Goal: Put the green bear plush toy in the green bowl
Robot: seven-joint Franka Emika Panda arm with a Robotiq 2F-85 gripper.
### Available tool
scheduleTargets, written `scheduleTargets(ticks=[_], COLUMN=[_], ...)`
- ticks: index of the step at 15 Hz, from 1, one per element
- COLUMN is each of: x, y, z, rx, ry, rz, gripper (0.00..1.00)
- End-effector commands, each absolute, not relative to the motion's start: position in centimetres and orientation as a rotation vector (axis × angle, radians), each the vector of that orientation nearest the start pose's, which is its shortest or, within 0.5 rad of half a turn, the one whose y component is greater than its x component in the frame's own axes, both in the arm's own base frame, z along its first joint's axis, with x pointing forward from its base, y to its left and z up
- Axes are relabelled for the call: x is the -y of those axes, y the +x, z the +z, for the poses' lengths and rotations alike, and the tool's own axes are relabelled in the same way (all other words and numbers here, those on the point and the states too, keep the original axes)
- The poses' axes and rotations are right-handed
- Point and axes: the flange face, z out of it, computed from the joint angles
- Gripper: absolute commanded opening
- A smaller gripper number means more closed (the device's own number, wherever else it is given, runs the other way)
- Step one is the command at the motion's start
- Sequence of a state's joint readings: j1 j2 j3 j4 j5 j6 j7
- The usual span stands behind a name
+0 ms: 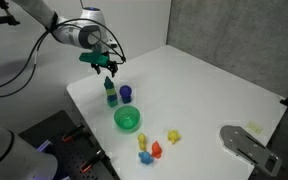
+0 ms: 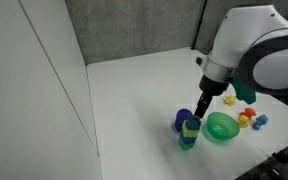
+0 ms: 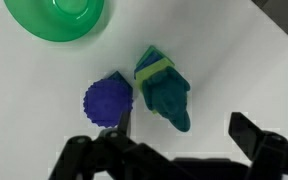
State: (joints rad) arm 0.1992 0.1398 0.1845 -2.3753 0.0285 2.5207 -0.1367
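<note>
One green bear plush toy (image 1: pixel 110 93) | upright, long axis vertical | gripper (image 1: pixel 106 67) above, jaws wide | green bowl (image 1: pixel 128 120) near

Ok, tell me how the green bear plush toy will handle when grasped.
The green bear plush toy looks soft, so it will probably squash rather than slip. Taller than wide, it may tip if nudged, perhaps onto the purple round object beside it.

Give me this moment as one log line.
phase: pre-grasp | gripper: open, above green bear plush toy | toy: on stack of blocks beside purple round object, ungrasped | green bowl: no toy inside
</note>
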Motion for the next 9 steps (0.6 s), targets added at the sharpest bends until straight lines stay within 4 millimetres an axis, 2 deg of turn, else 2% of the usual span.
scheduleTargets(ticks=[1,4,6,9], x=[-20.0,-20.2,-20.3,-20.5], y=[47.8,47.8,48.0,48.1], z=[25.1,23.7,23.0,22.4], rx=[0.809,0.82,0.834,0.864], ry=[-2.975,-2.983,-2.991,-3.001], rz=[-0.026,-0.009,-0.002,-0.014], gripper=[1.0,1.0,0.72,0.47])
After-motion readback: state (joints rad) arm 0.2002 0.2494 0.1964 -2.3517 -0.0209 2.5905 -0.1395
